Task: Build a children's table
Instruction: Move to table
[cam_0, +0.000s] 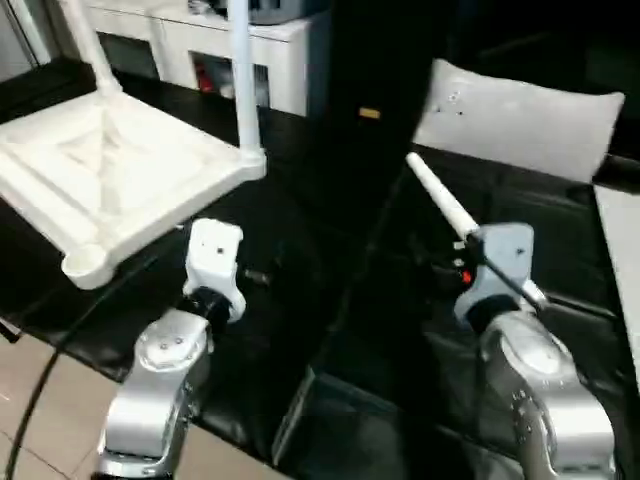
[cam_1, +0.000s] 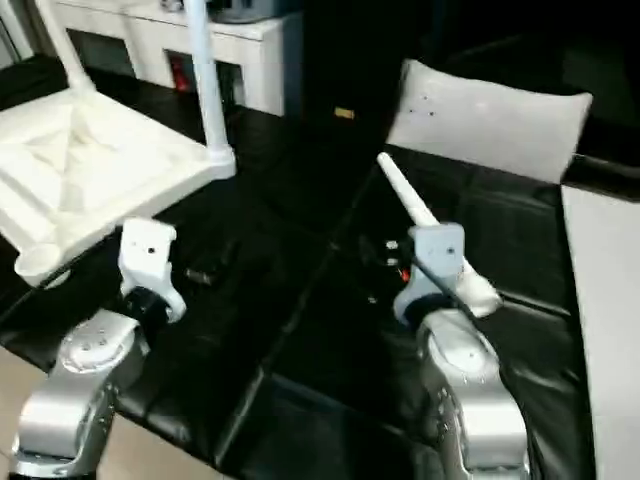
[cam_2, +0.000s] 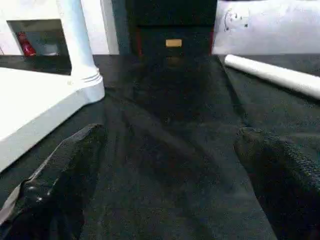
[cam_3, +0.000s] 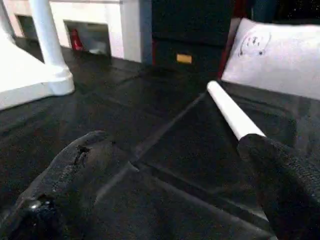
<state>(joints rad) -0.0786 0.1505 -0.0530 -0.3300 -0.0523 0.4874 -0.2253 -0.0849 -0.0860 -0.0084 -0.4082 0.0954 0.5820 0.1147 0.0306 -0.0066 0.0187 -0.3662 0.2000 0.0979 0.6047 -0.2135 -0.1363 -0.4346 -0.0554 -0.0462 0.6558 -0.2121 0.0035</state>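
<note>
Nearest me, I see both grippers spread wide and holding nothing: the left gripper (cam_2: 165, 170) hovers over the black mat (cam_0: 330, 330), and the right gripper (cam_3: 170, 175) sits just short of a loose leg (cam_3: 232, 112). Farther left, the upturned tabletop (cam_0: 110, 170) has two legs standing up.

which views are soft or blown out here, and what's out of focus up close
Head views: tabletop nearly washed out against the dark mat, edges soft. Left wrist view: near fingers blurred, upright leg sharper. Right wrist view: fingers soft, loose leg clearer.
</note>
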